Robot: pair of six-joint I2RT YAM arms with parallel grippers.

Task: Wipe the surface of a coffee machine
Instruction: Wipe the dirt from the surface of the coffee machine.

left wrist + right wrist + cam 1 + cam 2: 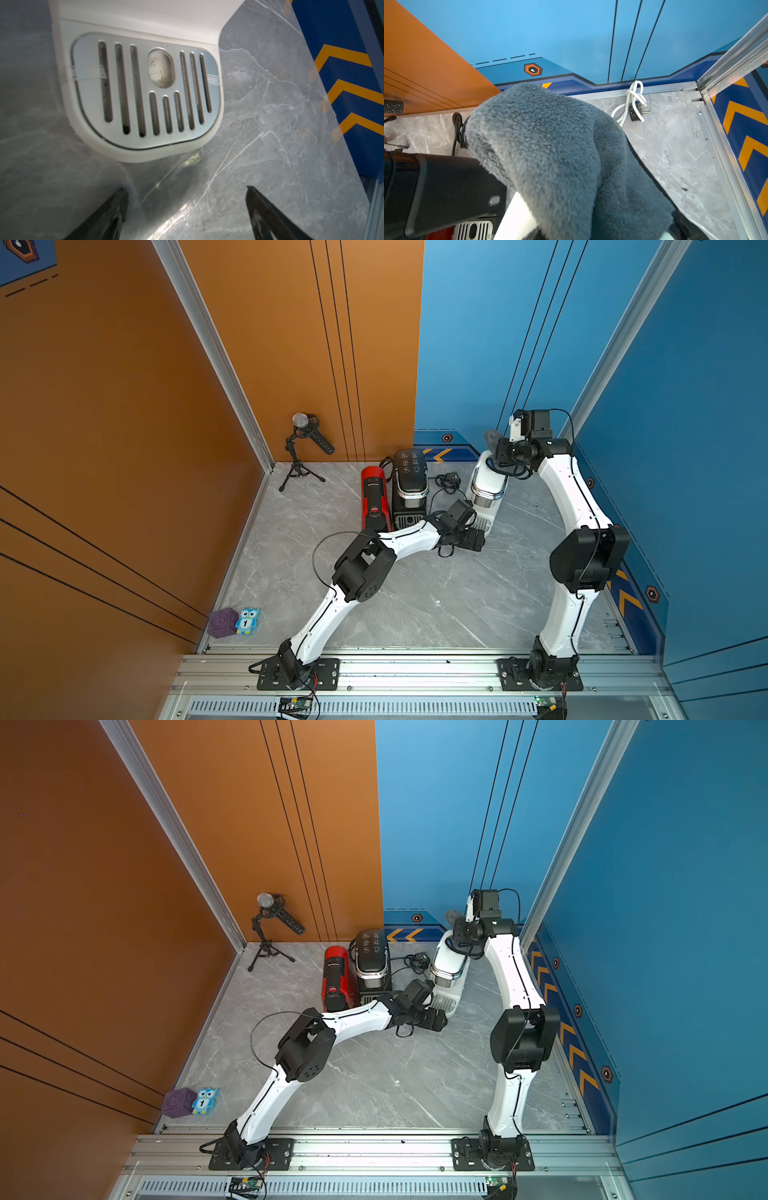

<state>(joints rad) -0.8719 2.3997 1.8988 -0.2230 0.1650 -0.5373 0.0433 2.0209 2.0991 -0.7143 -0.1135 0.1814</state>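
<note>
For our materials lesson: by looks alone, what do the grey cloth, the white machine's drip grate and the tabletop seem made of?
Cloth: likely microfibre or fleece; dense fuzzy pile, matt.
Drip grate: probably brushed metal; dull silver sheen, punched slots; coated plastic is possible.
Tabletop: glossy grey marble look, white veins, reflections; real stone or laminate, cannot tell.
</note>
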